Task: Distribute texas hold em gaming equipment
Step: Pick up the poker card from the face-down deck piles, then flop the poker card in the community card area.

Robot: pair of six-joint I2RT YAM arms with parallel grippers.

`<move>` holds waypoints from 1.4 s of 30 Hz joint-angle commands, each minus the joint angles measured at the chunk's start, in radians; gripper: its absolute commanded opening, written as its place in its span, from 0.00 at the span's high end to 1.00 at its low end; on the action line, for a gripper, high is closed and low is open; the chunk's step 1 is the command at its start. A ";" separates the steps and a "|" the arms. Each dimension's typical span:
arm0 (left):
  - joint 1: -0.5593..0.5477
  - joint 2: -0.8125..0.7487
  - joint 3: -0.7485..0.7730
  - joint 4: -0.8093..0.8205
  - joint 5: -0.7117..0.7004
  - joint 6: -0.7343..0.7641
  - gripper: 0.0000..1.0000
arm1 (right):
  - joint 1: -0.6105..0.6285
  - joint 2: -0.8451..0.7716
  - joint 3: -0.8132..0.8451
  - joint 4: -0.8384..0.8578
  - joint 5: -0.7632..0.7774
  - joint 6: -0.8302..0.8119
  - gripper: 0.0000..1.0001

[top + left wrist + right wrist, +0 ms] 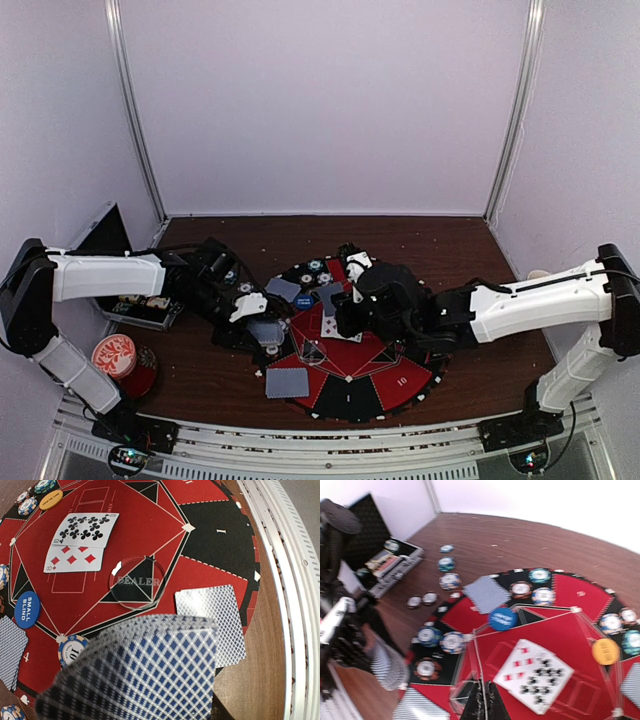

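Wood table w/ red-black mat: L gripper clamps card stack, R gripper clenched over mat.

Two face-up cards overlap at the mat's centre. A face-down card lies at its near edge, and a blurred deck, seemingly fanned, is above.

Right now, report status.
Left fingers shut on card deck. Right fingers shut by clear dealer disc, a card held edge-on. Two face-up cards dealt, chips out. Right fingers crowd mat centre.
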 commanded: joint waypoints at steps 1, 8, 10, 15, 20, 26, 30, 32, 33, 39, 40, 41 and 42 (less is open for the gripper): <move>-0.004 -0.006 0.012 -0.003 0.027 0.010 0.61 | -0.007 -0.012 0.078 -0.290 0.225 -0.174 1.00; -0.004 -0.014 0.010 -0.003 0.029 0.010 0.61 | -0.007 0.107 0.203 -0.535 0.429 -0.304 1.00; -0.005 -0.017 0.010 -0.003 0.028 0.010 0.61 | -0.007 0.133 0.210 -0.539 0.473 -0.343 1.00; -0.004 -0.020 0.008 -0.003 0.029 0.010 0.61 | -0.011 0.165 0.187 -0.488 0.537 -0.459 1.00; -0.004 -0.019 0.009 -0.003 0.029 0.010 0.61 | -0.041 0.199 0.165 -0.410 0.517 -0.540 1.00; -0.005 -0.029 0.008 -0.003 0.030 0.010 0.61 | -0.068 0.257 0.135 -0.285 0.474 -0.635 1.00; -0.005 -0.026 0.006 -0.003 0.029 0.010 0.61 | -0.093 0.279 0.110 -0.197 0.442 -0.683 1.00; -0.004 -0.025 0.008 -0.003 0.029 0.011 0.61 | -0.108 0.286 0.095 -0.167 0.413 -0.696 1.00; -0.005 -0.025 0.007 -0.003 0.030 0.011 0.61 | -0.114 0.290 0.089 -0.156 0.400 -0.701 1.00; -0.005 -0.029 0.005 -0.003 0.032 0.012 0.61 | -0.126 0.328 0.072 -0.132 0.331 -0.726 1.00; -0.004 -0.032 0.005 -0.003 0.032 0.012 0.61 | -0.128 0.332 0.067 -0.126 0.321 -0.734 1.00; -0.004 -0.035 0.004 -0.003 0.032 0.012 0.61 | -0.128 0.338 0.063 -0.123 0.312 -0.738 0.98; -0.005 -0.035 0.003 -0.003 0.035 0.012 0.61 | -0.128 0.346 0.062 -0.124 0.305 -0.742 0.96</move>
